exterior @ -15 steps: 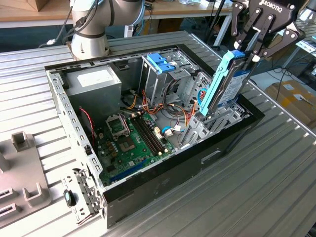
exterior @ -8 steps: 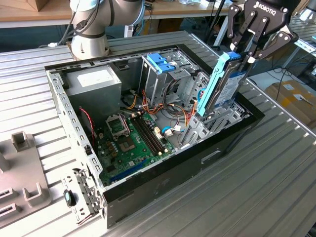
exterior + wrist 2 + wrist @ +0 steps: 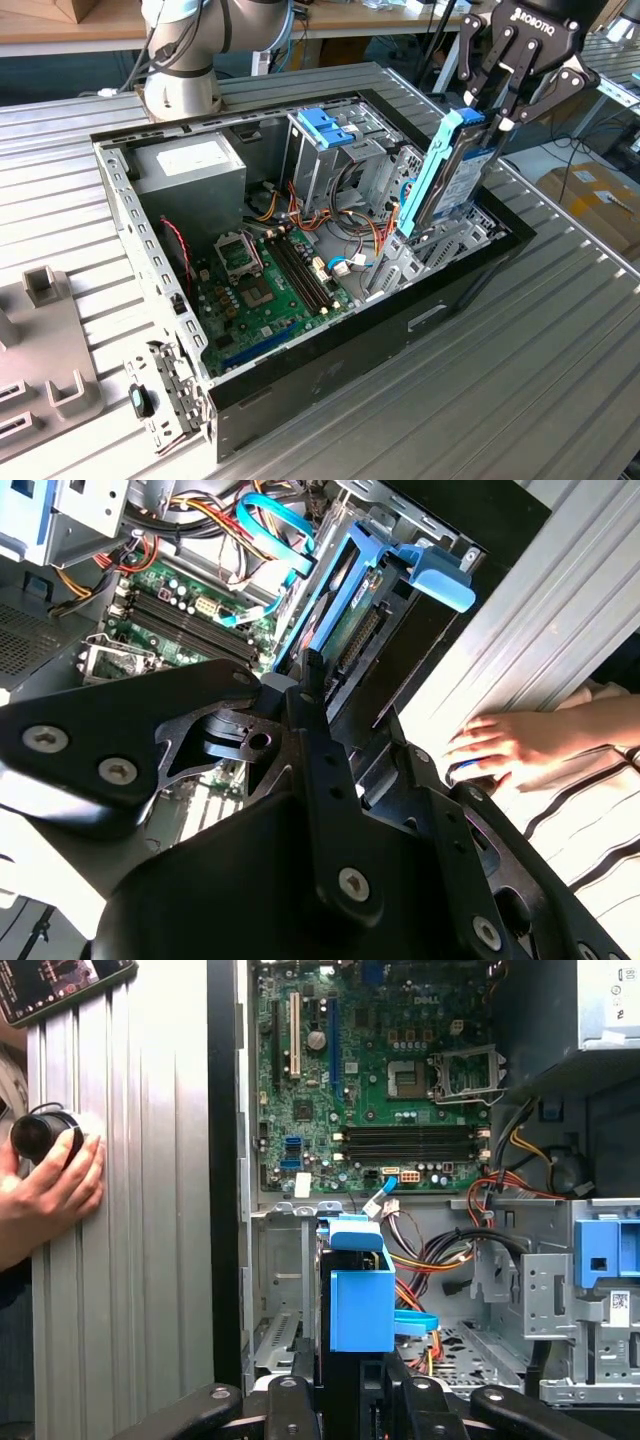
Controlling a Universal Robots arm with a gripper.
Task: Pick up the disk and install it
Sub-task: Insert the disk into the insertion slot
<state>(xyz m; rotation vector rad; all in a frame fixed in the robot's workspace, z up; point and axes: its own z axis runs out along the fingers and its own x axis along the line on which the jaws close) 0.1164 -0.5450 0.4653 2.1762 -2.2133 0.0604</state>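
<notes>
claw (image 3: 487, 113) clamped on disk (image 3: 440, 175) | disk held upright, partly lowered into bay (image 3: 455, 236) | risk: disk could be jammed by tilt, cables (image 3: 372, 232) pinched

Ribbed metal table (image 3: 560, 350); perhaps wooden benches (image 3: 30, 25).

In the exterior view, the tool (image 3: 484, 110) is being cut off by the top edge of the frame. So is the grey arm (image 3: 185, 40) at the upper left. The lower end of the disk (image 3: 445, 180) is hiding down inside the computer case (image 3: 330, 365).

In the second wrist view, the tool's black body is covering much of the disk (image 3: 345, 610), and a person's hand (image 3: 510, 745) is running off the edge.

In the first wrist view, the hand (image 3: 50, 1185) is partly covering a round black thing (image 3: 35, 1132). It is too hidden to tell what it is.
</notes>
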